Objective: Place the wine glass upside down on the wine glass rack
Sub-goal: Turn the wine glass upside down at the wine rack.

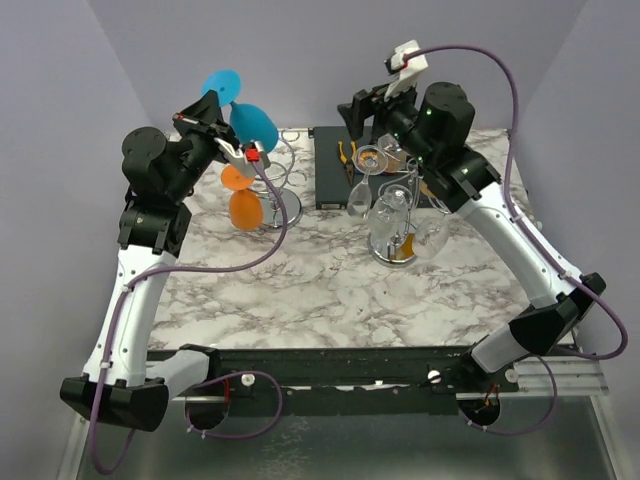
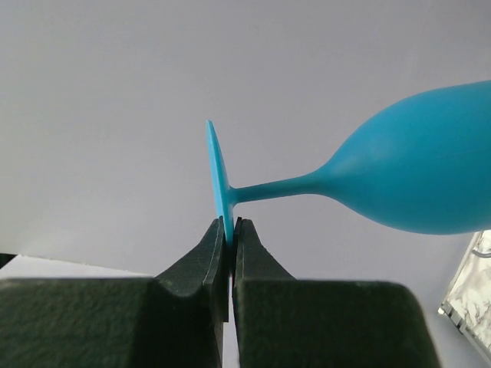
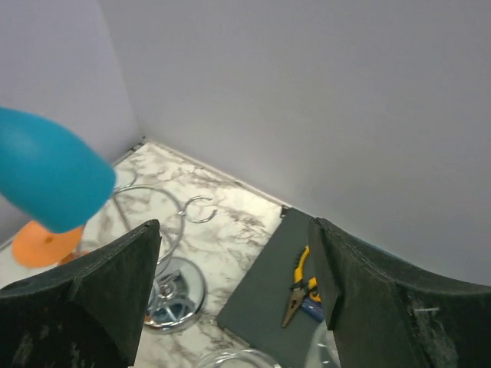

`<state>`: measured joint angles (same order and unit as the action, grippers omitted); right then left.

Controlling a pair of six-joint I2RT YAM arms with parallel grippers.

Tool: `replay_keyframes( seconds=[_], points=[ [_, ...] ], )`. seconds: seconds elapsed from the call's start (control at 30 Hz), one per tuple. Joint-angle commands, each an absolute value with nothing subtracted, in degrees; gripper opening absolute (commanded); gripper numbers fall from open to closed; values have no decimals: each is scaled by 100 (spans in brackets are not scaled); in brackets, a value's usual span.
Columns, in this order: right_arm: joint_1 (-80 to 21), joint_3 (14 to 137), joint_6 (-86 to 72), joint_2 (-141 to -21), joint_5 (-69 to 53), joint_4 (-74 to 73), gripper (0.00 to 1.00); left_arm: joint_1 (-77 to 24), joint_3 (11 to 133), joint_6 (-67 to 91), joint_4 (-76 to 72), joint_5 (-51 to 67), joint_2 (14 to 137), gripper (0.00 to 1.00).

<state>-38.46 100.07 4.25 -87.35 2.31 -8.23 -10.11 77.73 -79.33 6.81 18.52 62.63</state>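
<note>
- Left gripper (image 2: 229,230) is clamped tight on the rim of the foot of the blue wine glass (image 2: 414,169), with the thin disc edge-on between its fingers.
- The glass is up in the air and lying roughly sideways. Its stem runs level, and from above the bowl points right and down toward the wire rack (image 1: 280,200).
- The left arm climbs from the near-left corner, bends at a high elbow and reaches right, wrist lifted above the rack's hooks.
- Right gripper (image 3: 234,295) is spread wide with nothing between its fingers, and it looks across at the blue bowl, a gap of air between them.
- The right arm stretches from the near-right corner to the back middle, its wrist over the dark mat (image 1: 330,165) where the pliers (image 1: 347,155) lie.
- An orange glass (image 1: 243,208) hangs bowl-down on the wire rack, just under the blue bowl, so it's tight there.
- A second rack (image 1: 395,225) with clear glasses stands beneath the right forearm.
- The back wall sits close behind both wrists, and the widest open room is the marble worktop (image 1: 300,290) between the racks and the arm bases.
</note>
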Motion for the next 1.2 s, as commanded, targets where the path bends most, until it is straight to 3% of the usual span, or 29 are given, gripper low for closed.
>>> replay_keyframes(
  seconds=[0.0,0.23,0.53,1.17],
  points=[
    [-3026,10700,-250,-8658,-144,-916,83,-742,8043,-7865,273,1529,6561,0],
    [-1423,9738,-746,-8021,711,-638,84,-154,7911,-8485,29,2021,6965,0],
    [513,7285,-1884,-6905,933,-70,87,692,7511,-9126,-583,2681,7401,0],
    [743,5261,-2115,-6027,977,-53,88,1028,7566,-9408,-1270,3401,8743,0]
  ],
)
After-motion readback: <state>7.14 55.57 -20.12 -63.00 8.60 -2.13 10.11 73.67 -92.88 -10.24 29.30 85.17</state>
